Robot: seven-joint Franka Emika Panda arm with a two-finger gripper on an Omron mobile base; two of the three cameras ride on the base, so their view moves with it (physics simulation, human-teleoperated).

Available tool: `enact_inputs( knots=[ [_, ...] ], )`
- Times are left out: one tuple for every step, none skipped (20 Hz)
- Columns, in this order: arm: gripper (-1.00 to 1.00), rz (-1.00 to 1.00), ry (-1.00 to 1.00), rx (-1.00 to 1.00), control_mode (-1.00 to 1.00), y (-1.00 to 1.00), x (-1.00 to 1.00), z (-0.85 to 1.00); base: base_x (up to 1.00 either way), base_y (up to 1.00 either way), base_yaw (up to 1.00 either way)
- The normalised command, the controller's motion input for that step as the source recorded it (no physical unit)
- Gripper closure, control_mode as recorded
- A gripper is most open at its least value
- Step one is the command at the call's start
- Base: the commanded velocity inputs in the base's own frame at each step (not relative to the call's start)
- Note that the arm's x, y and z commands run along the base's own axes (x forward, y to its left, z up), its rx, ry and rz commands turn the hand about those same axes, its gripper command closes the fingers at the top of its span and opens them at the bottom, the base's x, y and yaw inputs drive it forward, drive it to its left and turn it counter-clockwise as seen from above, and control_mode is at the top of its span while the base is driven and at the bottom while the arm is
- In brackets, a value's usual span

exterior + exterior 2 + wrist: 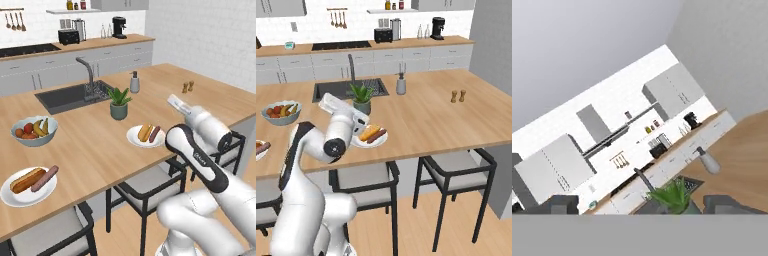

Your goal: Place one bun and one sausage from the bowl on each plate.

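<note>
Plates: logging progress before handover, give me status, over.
Gripper raised, aimed at the far wall, fingers apart, nothing held. Near plate and far plate each carry bun and sausage. Potted plant stands behind the far plate.

Wooden island counter (pixel 100 145) carries two plates (pixel 145 136) (pixel 27 186), fruit bowl (pixel 34 131), potted plant (pixel 119 102), soap dispenser (pixel 134 82)

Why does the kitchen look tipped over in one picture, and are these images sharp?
Hand view: the camera rolls with the hand, so the back counter runs diagonally. Left and right base views: level, evenly lit, slightly soft; only faint shadows under the plates and plant.
</note>
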Motion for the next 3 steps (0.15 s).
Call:
enact_inputs(
  knots=[
    [-1.00, 0.09, -0.51, -0.08, -1.00, 0.25, -1.00, 1.00, 0.00, 0.00, 0.00],
    [-1.00, 0.08, -0.48, -0.05, -1.00, 0.24, -1.00, 1.00, 0.00, 0.00, 0.00],
    [-1.00, 0.09, -0.48, -0.04, -1.00, 0.20, -0.99, 1.00, 0.00, 0.00, 0.00]
  ],
)
